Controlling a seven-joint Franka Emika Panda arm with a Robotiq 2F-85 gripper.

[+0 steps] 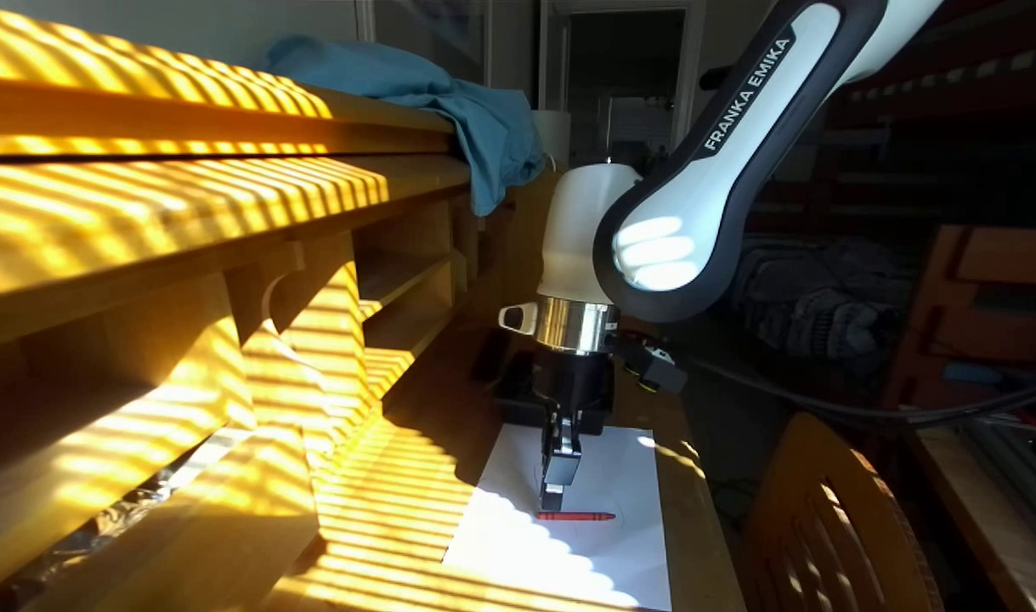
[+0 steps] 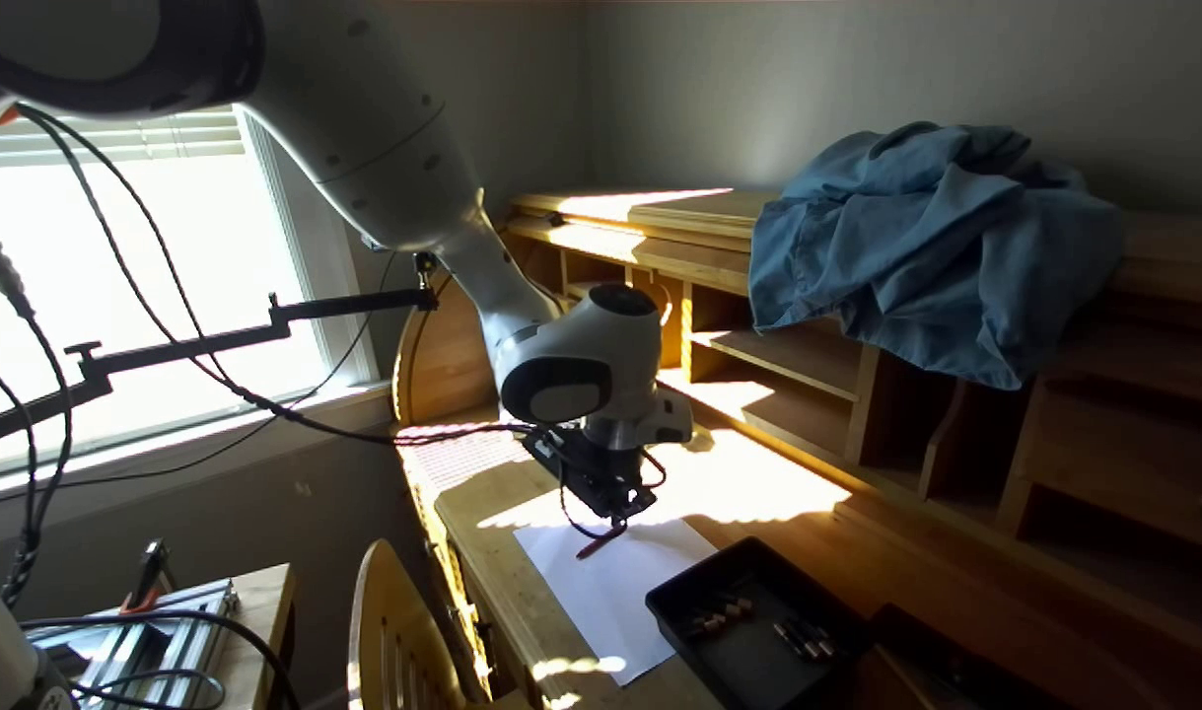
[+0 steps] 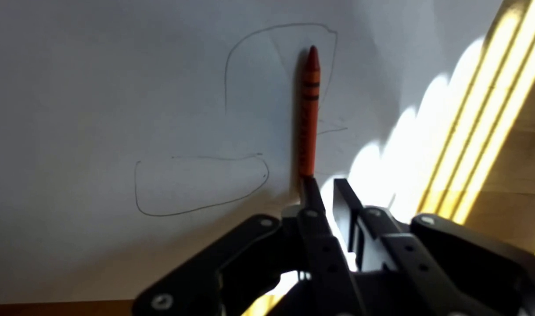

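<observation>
A red crayon (image 1: 575,516) lies on a white sheet of paper (image 1: 628,476); both also show in an exterior view, the crayon (image 2: 601,543) on the paper (image 2: 601,602). My gripper (image 1: 551,501) points down over the crayon's blunt end. In the wrist view the crayon (image 3: 310,123) points away from my gripper (image 3: 324,181). The fingers stand a small gap apart with nothing between them. The left finger in that view covers the crayon's blunt end; whether it touches cannot be told. Thin pencil lines (image 3: 201,208) are drawn on the paper (image 3: 96,87).
A black tray (image 2: 758,680) with several small pieces stands beside the paper on the wooden desk. Desk shelves (image 1: 407,297) rise along one side, with a blue cloth (image 2: 906,237) hanging over their top. A wooden chair (image 1: 823,518) stands at the desk's front edge. Striped sunlight falls across the desk.
</observation>
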